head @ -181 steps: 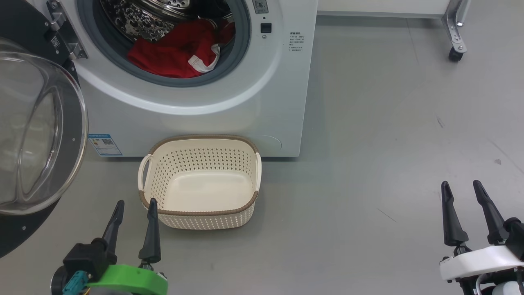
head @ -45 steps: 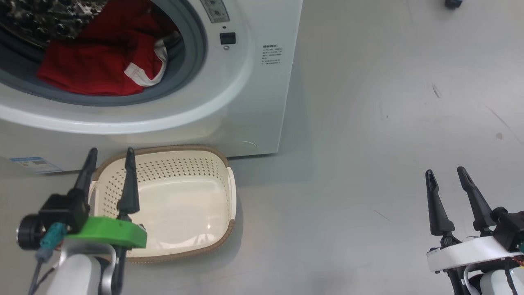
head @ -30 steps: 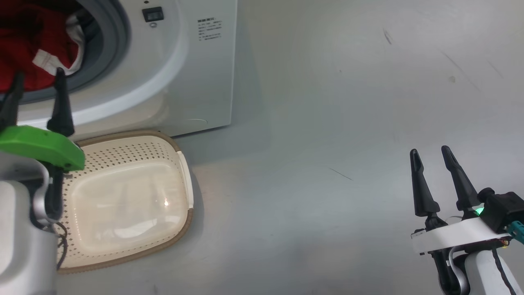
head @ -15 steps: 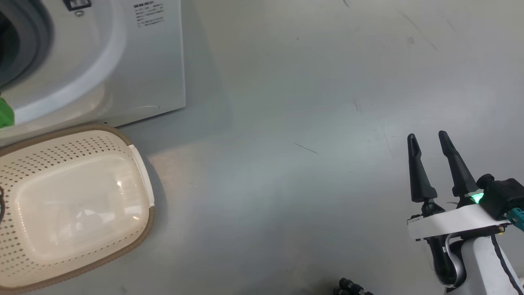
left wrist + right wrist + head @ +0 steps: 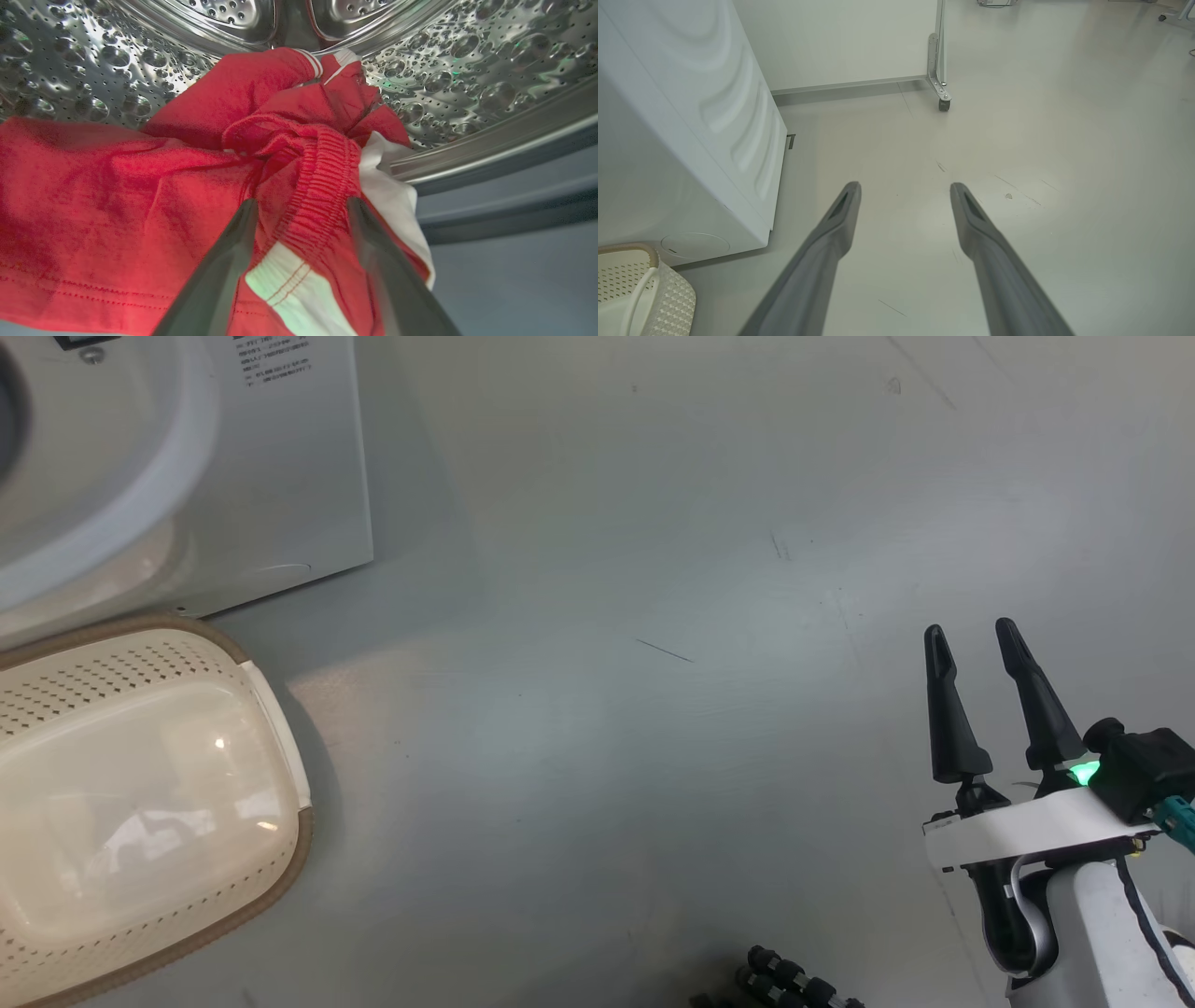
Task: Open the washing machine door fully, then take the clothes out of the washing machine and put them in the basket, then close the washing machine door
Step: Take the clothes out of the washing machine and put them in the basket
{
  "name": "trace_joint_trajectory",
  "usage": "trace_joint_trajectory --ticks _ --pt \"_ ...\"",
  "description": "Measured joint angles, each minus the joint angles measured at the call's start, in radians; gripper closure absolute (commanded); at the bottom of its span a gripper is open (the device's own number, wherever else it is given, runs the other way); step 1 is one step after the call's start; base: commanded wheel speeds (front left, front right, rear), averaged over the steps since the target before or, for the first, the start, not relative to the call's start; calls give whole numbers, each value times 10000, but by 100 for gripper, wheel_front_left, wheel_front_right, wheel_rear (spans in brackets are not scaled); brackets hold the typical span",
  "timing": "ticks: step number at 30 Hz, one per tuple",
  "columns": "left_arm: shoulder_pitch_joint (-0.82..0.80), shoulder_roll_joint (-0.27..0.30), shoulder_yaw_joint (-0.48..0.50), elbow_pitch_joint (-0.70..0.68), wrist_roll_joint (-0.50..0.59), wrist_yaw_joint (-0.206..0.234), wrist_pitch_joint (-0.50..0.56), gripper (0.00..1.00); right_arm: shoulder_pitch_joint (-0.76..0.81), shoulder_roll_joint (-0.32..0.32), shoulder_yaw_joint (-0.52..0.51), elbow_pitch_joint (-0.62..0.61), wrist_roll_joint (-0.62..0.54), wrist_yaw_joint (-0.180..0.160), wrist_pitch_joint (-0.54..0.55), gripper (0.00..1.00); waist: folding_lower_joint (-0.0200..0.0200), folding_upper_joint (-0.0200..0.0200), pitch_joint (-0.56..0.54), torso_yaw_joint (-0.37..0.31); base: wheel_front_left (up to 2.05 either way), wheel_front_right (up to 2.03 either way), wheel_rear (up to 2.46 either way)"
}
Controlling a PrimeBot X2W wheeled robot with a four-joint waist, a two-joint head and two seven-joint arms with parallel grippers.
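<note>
push left claw point(image 5: 301, 201), spread wide, further round the ribbed band point(image 5: 327, 186) of the clothes point(image 5: 117, 196), mid frame in the drum point(image 5: 467, 70). pinch tight and pull out slow. leave right claw point(image 5: 969, 631), spread too, at lower right.

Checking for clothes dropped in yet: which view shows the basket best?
Head view: it looks down into the basket, bare floor and brown rim visible, though cropped at left. The right wrist view catches one perforated corner, lower left.
</note>
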Motion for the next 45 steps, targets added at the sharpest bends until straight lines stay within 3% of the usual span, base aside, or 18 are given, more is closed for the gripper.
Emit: trace_joint_trajectory --ticks 16,18,19,30,38,45 --pt "-724 -94 -86 1248 -111 -77 238 0 -105 61 0 40 2 0 0 0 -1 0 53 -131 0 0 0" --pt "-830 -134 -35 1377 -221 -75 301 61 -127 63 0 46 2 0 0 0 -1 0 54 -132 0 0 0" --pt "-881 -144 -23 1440 -238 -75 301 100 -134 63 0 48 2 0 0 0 -1 0 54 -131 0 0 0" --pt "-1135 -201 -58 1969 -238 -209 176 100 -145 79 -13 65 0 0 0 0 -1 0 18 -55 0 0 0" --pt "-1145 -566 -222 2123 -219 -485 -1097 100 -146 75 -341 123 -19 0 0 0 -1 0 -172 201 0 0 0" --pt "-1065 -1264 -387 2224 -245 -1083 -2199 100 -146 -75 -403 125 -88 0 0 0 -1 0 -495 619 0 0 0"
